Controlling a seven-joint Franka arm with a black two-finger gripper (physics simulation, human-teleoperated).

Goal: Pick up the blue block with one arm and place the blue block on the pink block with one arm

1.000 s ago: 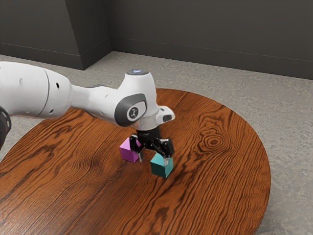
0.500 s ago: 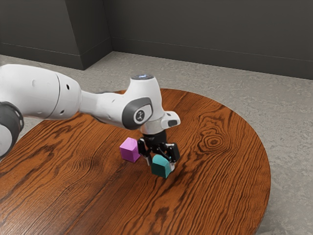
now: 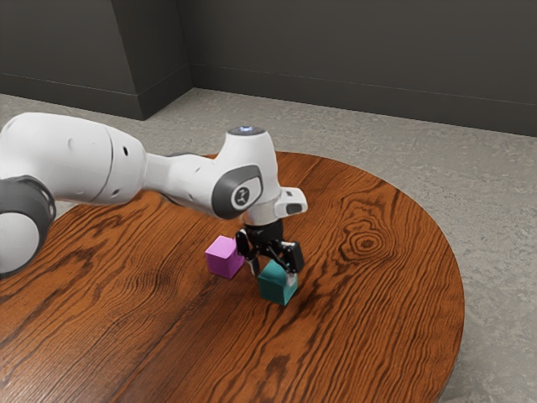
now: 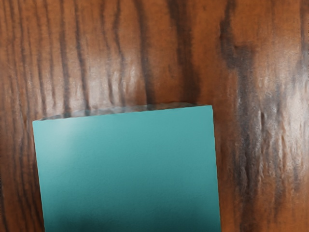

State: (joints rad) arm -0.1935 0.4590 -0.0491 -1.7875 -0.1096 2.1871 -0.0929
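Round wood table [image 3: 377,319] on grey floor [image 3: 470,168], dark walls [image 3: 336,42] behind. Ext. view: gripper [image 3: 272,262] low over blue block [image 3: 278,287], jaws spread astride its top; pink block [image 3: 223,256] just beside, twd exterior view's left. Wrist view adds blue block's teal top [image 4: 128,169] close under hand, flat on table

No readable text, label or number.
The grey round cap [image 3: 241,192] on the arm [image 3: 168,178] bears a small dark mark, seen in the exterior view; it is too small to tell whether it is a letter or a logo.
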